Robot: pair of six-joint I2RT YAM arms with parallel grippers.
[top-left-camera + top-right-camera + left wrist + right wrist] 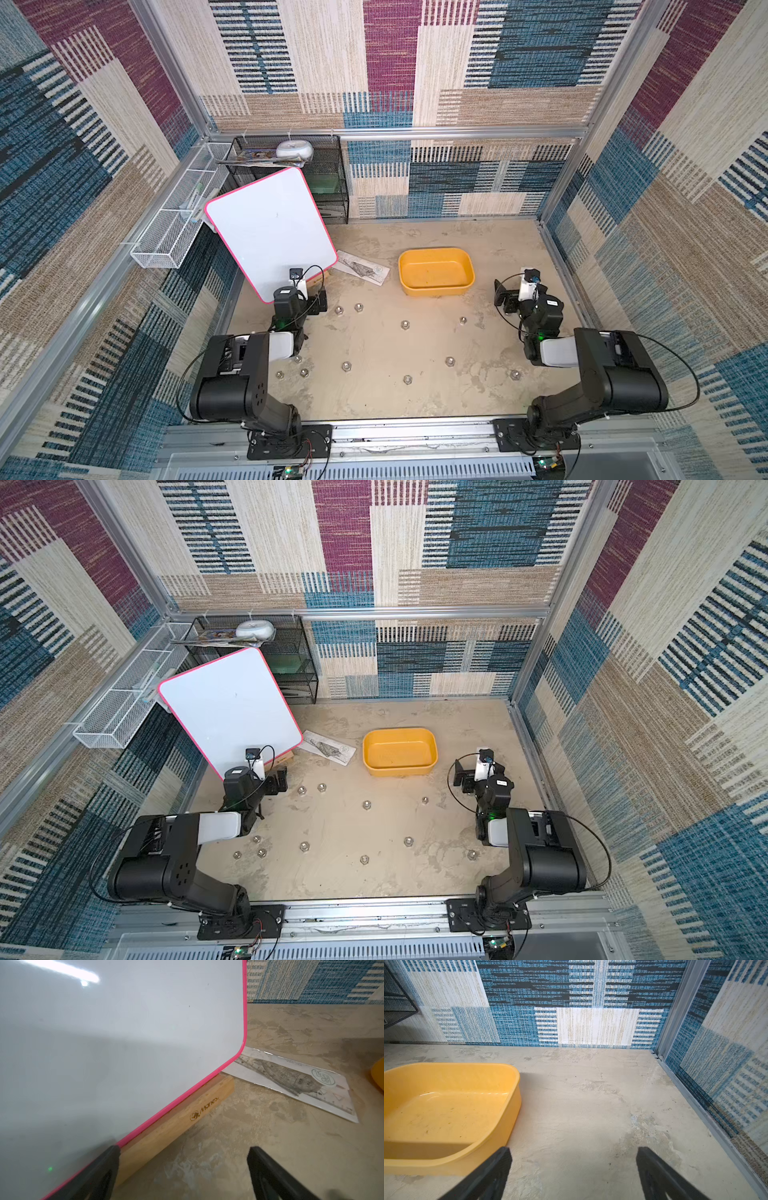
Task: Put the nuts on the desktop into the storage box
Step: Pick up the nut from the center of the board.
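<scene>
Several small silver nuts lie scattered on the beige desktop, among them one near the left gripper, one mid-table and one by the right arm. The yellow storage box stands behind them with nothing inside; its rim shows in the right wrist view. My left gripper is open over bare desktop beside the whiteboard's base. To the right of the box, my right gripper is open and holds nothing.
A pink-edged whiteboard leans in a wooden stand at the left. A printed ruler sheet lies between it and the box. A black mesh shelf and a white wire basket sit at the back left.
</scene>
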